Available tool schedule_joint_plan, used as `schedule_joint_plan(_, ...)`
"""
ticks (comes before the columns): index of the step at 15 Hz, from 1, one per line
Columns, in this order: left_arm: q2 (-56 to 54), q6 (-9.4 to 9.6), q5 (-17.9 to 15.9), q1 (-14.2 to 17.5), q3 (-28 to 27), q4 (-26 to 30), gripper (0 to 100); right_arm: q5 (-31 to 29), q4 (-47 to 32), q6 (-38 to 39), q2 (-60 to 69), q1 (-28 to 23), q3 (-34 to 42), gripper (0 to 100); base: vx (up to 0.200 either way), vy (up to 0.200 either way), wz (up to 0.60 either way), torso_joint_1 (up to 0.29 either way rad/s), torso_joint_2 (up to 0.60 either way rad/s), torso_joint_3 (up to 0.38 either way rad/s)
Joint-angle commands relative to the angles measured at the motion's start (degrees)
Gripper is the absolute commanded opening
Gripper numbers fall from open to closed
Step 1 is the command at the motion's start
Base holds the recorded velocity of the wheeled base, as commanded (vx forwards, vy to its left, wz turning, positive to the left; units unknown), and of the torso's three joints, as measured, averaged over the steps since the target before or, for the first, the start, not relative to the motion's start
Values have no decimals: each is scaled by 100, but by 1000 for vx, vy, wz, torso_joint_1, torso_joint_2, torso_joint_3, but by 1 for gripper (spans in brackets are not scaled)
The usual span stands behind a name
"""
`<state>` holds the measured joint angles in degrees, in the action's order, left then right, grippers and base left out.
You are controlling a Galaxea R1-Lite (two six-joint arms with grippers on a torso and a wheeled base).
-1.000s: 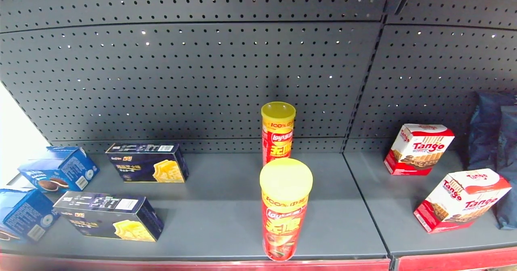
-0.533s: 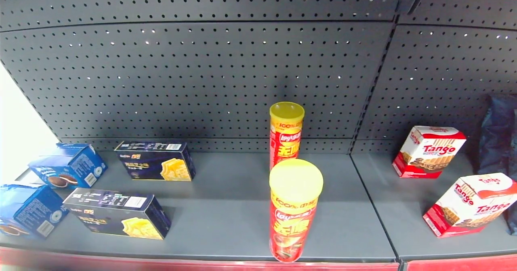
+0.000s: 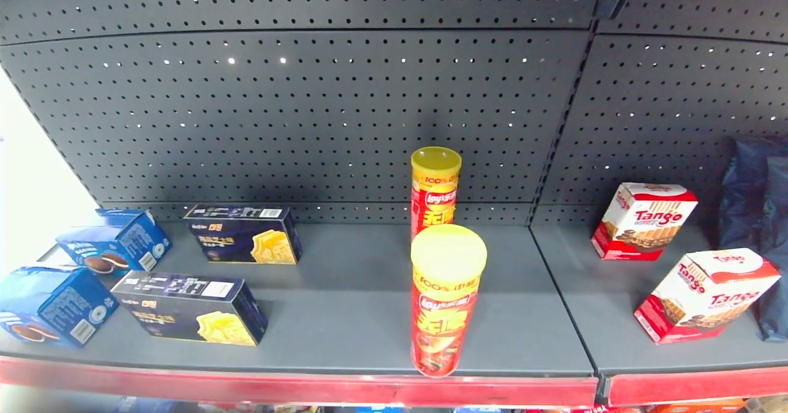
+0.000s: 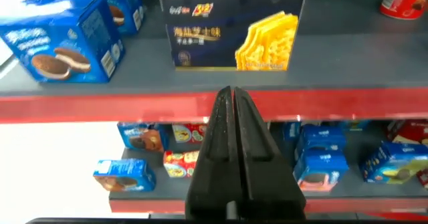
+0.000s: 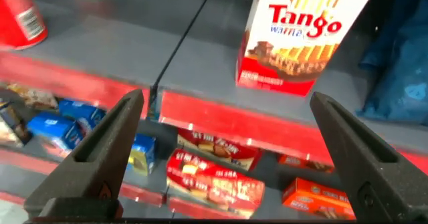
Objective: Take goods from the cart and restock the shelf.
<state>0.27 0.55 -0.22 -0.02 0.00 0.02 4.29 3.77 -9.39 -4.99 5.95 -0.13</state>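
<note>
- Red-and-white cardboard wafer box (image 3: 705, 296): lower right of head view, on grey metal shelf (image 3: 345, 314); likely light, crushable; hold across broad faces.
- Right gripper (image 5: 227, 100): spread wide, empty.
- Left gripper (image 4: 231, 97): clenched, empty.

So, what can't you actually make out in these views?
Head view: the rear chip can's base is hidden behind the front chip can.
Head view: the dark blue bags are cut off by the right edge.
Left wrist view: the lower-shelf goods are partly hidden by the shut left pincer and blurred.
Right wrist view: the wafer box's upper end is cut off by the frame edge.
</note>
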Motion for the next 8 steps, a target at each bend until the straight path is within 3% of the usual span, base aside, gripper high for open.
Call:
schedule_joint_plan(1, 8, 15, -13, 2, 0, -2, 0, -7, 1, -2, -2, 12, 5, 100, 0, 0, 0, 0, 0, 0)
schedule_joint_plan(8, 8, 24, -22, 2, 0, -2, 0, -7, 1, -2, -2, 12, 5, 100, 0, 0, 0, 0, 0, 0)
